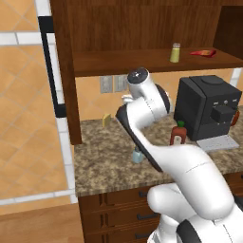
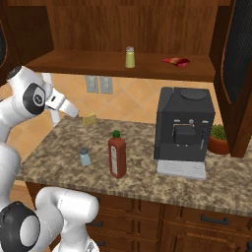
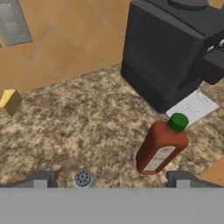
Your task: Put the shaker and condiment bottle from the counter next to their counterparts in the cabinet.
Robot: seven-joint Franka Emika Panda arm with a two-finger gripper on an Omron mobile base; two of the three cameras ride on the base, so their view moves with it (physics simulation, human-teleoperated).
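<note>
The small pale blue shaker [image 2: 85, 157] stands on the speckled counter [image 2: 59, 142], with the tall red condiment bottle [image 2: 117, 155] just to its right. In the hand view my gripper [image 3: 110, 179] is open, its fingertips [image 3: 41, 179] set wide apart. It looks down on the shaker's grey cap [image 3: 82, 178], which lies between the tips at the bottom edge, and the bottle [image 3: 161, 146] stands to the right. Up in the cabinet [image 2: 98, 64], the counterparts rest on the shelf: a yellow-green shaker [image 2: 130, 57] and a flat red item [image 2: 175, 61]. My arm partly hides the tall bottle [image 1: 178, 134] in the left base view.
A black coffee machine [image 2: 184, 130] stands on the counter right of the bottle, with a potted plant [image 2: 217, 138] beyond it. A small yellow block [image 2: 89, 119] lies near the back wall under the outlets [image 2: 98, 84]. Dark drawers run below the counter edge.
</note>
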